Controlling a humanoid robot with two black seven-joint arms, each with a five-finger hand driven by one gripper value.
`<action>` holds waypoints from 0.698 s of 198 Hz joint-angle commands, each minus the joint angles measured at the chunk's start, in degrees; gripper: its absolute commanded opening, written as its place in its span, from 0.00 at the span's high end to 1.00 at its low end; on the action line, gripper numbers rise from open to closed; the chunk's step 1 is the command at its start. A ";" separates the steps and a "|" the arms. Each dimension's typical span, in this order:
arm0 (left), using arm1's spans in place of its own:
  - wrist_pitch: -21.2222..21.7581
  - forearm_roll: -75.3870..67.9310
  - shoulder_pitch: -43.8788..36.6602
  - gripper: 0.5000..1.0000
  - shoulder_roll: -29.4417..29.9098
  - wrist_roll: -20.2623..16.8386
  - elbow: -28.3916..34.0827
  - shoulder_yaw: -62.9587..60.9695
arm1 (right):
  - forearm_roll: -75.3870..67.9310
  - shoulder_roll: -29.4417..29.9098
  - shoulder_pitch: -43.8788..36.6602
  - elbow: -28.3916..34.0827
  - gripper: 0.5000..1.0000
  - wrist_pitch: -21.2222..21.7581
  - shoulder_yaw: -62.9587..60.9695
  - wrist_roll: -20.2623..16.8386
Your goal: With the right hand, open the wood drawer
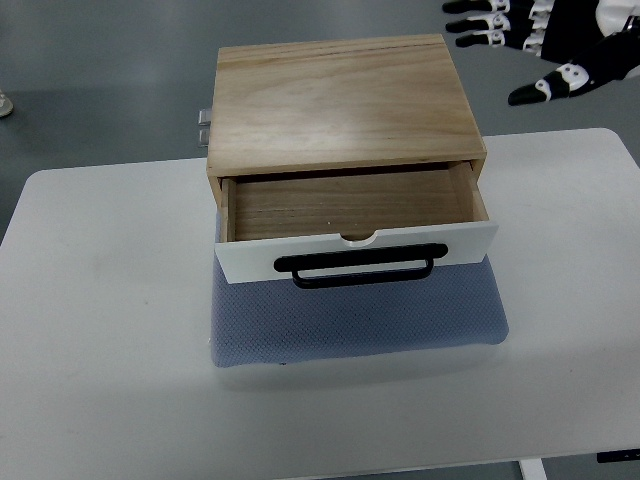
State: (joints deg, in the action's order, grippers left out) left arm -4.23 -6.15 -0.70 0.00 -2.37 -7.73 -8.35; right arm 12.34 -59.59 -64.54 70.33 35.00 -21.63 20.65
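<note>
White worktop [110, 330] carries one blue-grey pad [360, 325] under one wooden box [340, 100]; its single drawer [350, 205] stands pulled out at centre, black handle [362, 266] free. At 1 o'clock, right hand [545, 45] hovers, fingers spread, empty.

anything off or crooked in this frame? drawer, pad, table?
Nothing damaged or spilled. The drawer is pulled out and looks empty, its black handle intact. The wooden box sits straight on the blue pad, square to the white table. The right robot hand is up at the top right, fingers spread, touching nothing.
</note>
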 commanded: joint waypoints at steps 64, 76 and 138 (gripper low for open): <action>0.01 0.00 0.00 0.00 0.00 0.00 0.00 0.00 | -35.81 26.99 10.84 -40.01 0.10 -5.38 -0.61 -8.61; 0.01 0.00 0.00 0.00 0.00 0.00 0.00 0.00 | -39.06 29.09 12.07 -41.77 0.10 -6.08 -0.61 -11.07; 0.01 0.00 0.00 0.00 0.00 0.00 0.00 0.00 | -41.09 34.19 13.56 -42.38 0.10 -9.51 -0.61 -18.80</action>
State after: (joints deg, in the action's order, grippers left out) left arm -4.21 -6.15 -0.69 0.00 -2.38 -7.73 -8.35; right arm -28.63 -26.16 -51.13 28.03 26.96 -22.21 2.42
